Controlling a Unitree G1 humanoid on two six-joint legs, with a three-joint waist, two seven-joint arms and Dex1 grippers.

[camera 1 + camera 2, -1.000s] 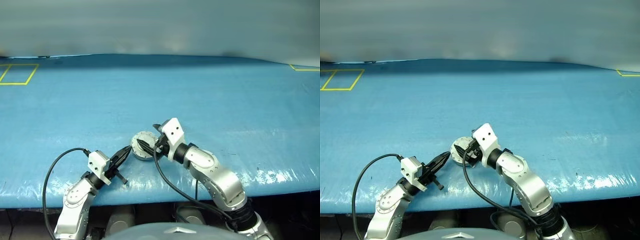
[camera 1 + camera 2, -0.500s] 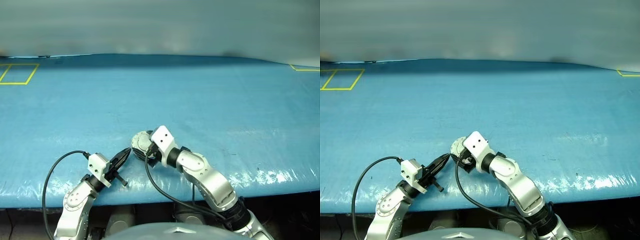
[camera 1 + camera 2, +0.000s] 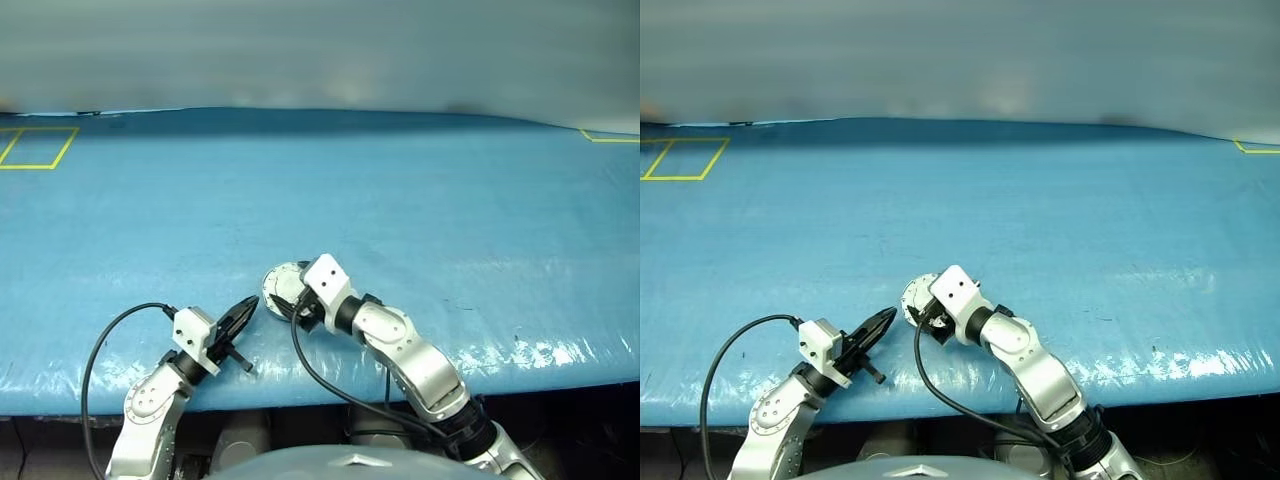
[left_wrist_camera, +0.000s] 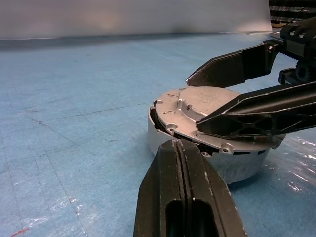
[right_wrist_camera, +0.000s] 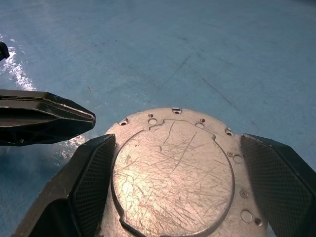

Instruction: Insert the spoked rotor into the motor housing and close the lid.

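The motor housing (image 4: 237, 165) sits on the blue table near its front edge, a small grey round cup (image 3: 276, 280). The lid (image 5: 173, 173), scratched plain grey metal, lies nearly flat on top of it with a thin dark gap at its rim (image 4: 197, 106). The spoked rotor is hidden. My right gripper (image 5: 176, 140) stands open, its fingers (image 4: 247, 64) spread wide just over the lid, one on each side. My left gripper (image 4: 177, 144) is shut and empty, its tip right at the housing's near wall under the lid's rim.
A blue cover spans the whole table, with yellow tape outlines at the far left (image 3: 35, 148) and far right (image 3: 610, 135). The table's front edge (image 3: 300, 395) runs just behind both wrists. Black cables (image 3: 110, 335) loop from each arm.
My right gripper has sunk and shifted to the left, so it now lies low over the housing and covers more of it. The left gripper has stayed put.
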